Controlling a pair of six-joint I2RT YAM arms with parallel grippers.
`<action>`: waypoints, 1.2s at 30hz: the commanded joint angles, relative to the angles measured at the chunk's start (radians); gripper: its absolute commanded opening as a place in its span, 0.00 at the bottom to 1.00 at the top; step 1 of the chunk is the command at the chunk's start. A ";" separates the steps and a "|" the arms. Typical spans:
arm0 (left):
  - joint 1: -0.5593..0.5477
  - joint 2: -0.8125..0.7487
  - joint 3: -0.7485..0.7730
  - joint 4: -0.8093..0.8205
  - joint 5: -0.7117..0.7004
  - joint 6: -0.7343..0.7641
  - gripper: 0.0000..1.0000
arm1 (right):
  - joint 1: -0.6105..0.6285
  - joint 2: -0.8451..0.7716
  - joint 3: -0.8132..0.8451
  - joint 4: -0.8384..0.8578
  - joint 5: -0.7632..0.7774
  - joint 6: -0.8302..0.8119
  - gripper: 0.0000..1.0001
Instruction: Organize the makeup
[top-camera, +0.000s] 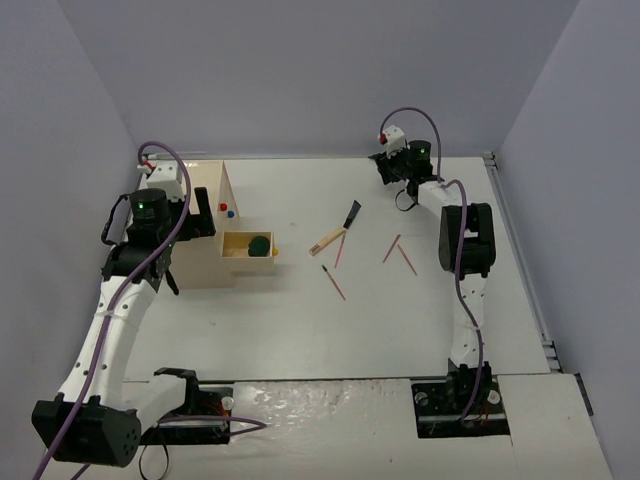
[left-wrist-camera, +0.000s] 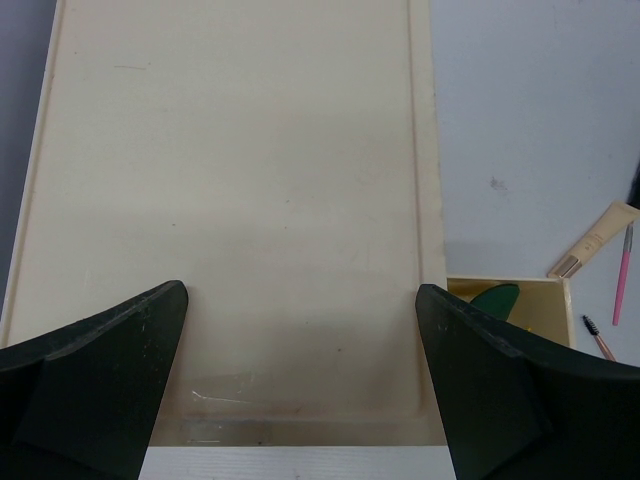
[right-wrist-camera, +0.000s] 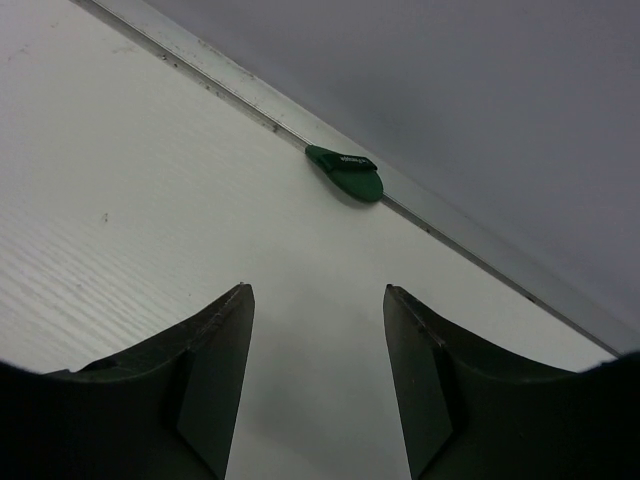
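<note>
Our right gripper (right-wrist-camera: 318, 300) and left gripper (left-wrist-camera: 300, 290) stand parted, empty. A small green item lies at the far rail (right-wrist-camera: 230, 95); we risk striking the rail and flicking the item away

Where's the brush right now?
Top view: the brush lies mid-table, just right of the open drawer holding a green powder puff, with a pink pencil beside its handle.
</note>
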 joint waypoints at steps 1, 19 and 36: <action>0.000 0.023 0.043 -0.027 -0.001 -0.007 0.97 | 0.001 0.036 0.068 0.168 -0.006 -0.049 0.50; -0.004 0.044 0.049 -0.038 -0.008 -0.003 0.97 | 0.007 0.264 0.316 0.161 0.014 -0.293 0.53; -0.006 0.066 0.049 -0.042 -0.008 0.001 0.97 | 0.005 0.373 0.396 0.177 -0.105 -0.466 0.19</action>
